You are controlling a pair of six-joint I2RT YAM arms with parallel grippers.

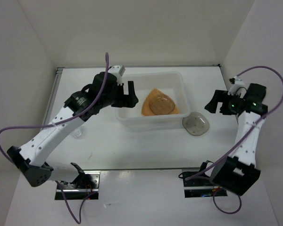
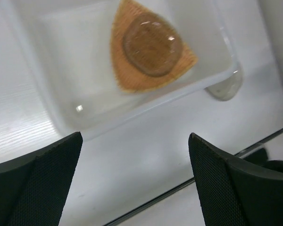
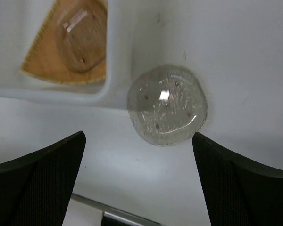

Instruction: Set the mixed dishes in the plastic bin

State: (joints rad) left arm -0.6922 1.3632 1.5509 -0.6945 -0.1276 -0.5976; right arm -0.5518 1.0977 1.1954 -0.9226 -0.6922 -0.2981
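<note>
Left gripper [image 1: 125, 96]: jaws apart, nothing between them, hanging over the near-left end of the plastic bin [image 1: 151, 123]. Ahead of it in the bin is the woven fan plate [image 1: 145, 111], with one grey speckled plate [image 1: 161, 104] stacked on top. There's a glint [image 2: 79, 108] in the bin corner just under me. Maybe a clear cup, can't tell.

Right gripper [image 1: 218, 104]: jaws wide, empty. Second grey plate [image 1: 195, 124] is on the table [image 1: 132, 150] just ahead and below, right against the bin's outer wall. Small clear cup [image 1: 77, 134] is outside, back beside my left arm [image 1: 52, 136].

My read: about half done. That plate and at least one cup are left.
</note>
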